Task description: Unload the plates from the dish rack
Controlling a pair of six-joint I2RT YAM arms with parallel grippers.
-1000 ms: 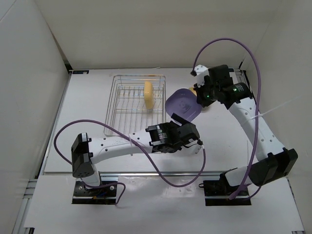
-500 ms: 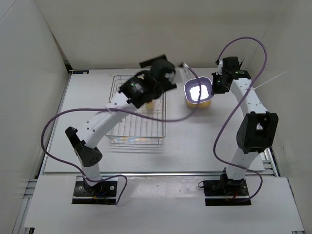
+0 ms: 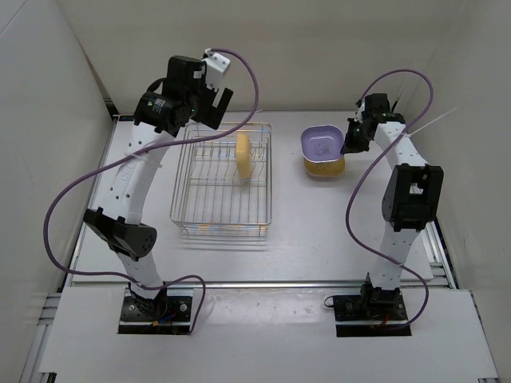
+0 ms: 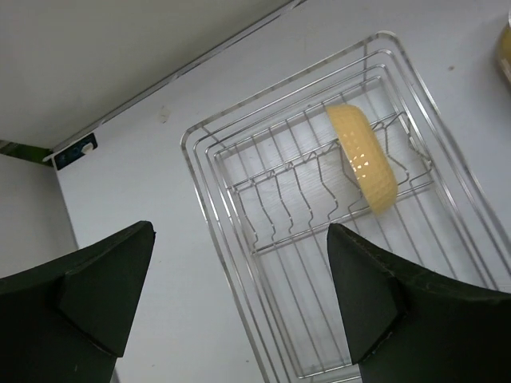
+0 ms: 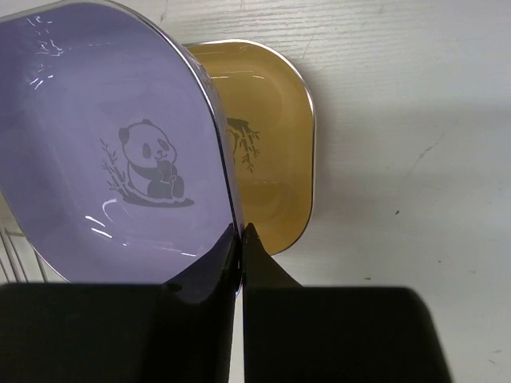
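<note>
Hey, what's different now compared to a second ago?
The left gripper, jaws open and empty, swung from the near middle of the table up to the far left corner of the dish rack. The right gripper, still pinching the purple plate by its rim, carried it right and farther back, levelling it over the tan plate. Rack, upright yellow plate and tan plate stayed put.

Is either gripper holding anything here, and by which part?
The right gripper pinches the purple plate by its rim, above a yellowish plate. The left gripper is open and holds nothing.
</note>
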